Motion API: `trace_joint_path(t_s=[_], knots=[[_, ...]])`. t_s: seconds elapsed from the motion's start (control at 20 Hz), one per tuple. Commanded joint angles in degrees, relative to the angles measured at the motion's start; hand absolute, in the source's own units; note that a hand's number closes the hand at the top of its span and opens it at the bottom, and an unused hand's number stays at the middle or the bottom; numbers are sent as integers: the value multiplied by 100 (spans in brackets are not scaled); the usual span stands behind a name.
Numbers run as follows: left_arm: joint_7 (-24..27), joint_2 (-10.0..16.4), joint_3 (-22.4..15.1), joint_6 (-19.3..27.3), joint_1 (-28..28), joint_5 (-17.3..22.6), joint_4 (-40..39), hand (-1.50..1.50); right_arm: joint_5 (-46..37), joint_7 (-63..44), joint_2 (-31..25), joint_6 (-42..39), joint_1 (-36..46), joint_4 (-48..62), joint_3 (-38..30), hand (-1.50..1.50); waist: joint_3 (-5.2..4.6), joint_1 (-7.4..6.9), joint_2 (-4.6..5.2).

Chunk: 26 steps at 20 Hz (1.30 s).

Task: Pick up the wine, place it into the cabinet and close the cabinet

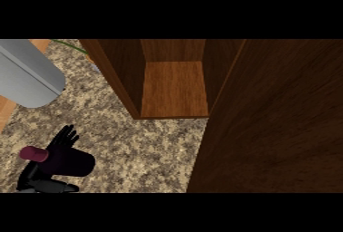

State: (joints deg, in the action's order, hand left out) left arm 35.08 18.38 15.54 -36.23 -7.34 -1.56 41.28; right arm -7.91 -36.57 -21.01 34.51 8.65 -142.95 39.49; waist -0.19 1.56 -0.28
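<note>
Head view: left hand [66,138] is open at the dark, maroon-capped wine bottle [67,162] lying across its palm. Speckled stone counter [134,145]; open wooden cabinet [175,90] beyond

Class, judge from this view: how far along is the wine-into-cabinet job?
Done: the cabinet door stands open, so the cabinet is ready. In hand: the left hand is at the wine bottle, low at the view's left; whether it is lifted cannot be told. Left: put the bottle inside, then shut the door.

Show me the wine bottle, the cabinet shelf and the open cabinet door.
wine bottle [72,164], head view, dark body.
cabinet shelf [175,88], head view, board middle.
cabinet door [281,127], head view, panel face.
</note>
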Motion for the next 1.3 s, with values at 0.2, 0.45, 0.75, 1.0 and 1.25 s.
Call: trace_joint_path(t_s=[0.2,0.45,0.75,1.0,1.25], knots=[[755,-87,-17,-500,-239,258,-423,150,-559,-184,-252,112,-295,-903,101,-150,3,-4,-5],[1045,-235,-191,-350,42,243,-298,150,-670,-374,-452,199,-350,-1111,264,-150,0,-10,-29],[1512,-98,-364,-13,-157,67,-368,150,-492,-101,-471,276,-346,-939,146,-150,2,-22,-5],[1368,-623,-413,907,-655,78,-527,150,-298,416,-442,285,-515,-609,220,-150,11,-26,18],[743,-1009,-423,1476,-926,278,-116,150,-227,242,-515,292,-340,-694,56,-150,15,-53,13]])
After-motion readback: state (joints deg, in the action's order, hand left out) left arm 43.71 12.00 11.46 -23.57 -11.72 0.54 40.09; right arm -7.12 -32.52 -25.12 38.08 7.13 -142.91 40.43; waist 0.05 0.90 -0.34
